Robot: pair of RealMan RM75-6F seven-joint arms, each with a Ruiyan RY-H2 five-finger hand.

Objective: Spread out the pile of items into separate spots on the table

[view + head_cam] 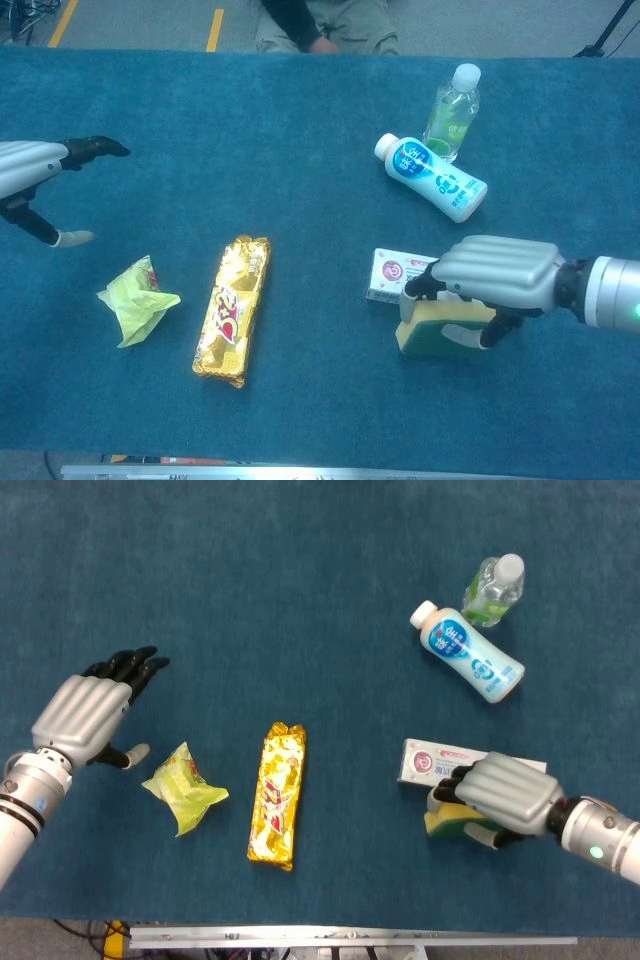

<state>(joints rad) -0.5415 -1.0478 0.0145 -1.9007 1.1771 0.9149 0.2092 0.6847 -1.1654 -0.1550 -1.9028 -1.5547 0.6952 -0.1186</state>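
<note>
My right hand [510,797] [500,275] grips a yellow and green sponge [443,822] [432,335] low at the near right of the table, just in front of a white flat box [432,761] [392,275]. A white and blue bottle [470,652] [432,176] lies on its side at the far right, beside an upright clear bottle with a green label [494,590] [451,101]. A gold snack bar [277,795] [232,309] lies mid-table, and a crumpled green packet [183,786] [135,299] sits left of it. My left hand [85,712] [30,165] hovers open, fingers spread, left of the packet.
The blue cloth table's near edge has a metal rail [350,939]. A seated person [320,22] is beyond the far edge. Bare cloth [260,590] stretches across the far left and middle.
</note>
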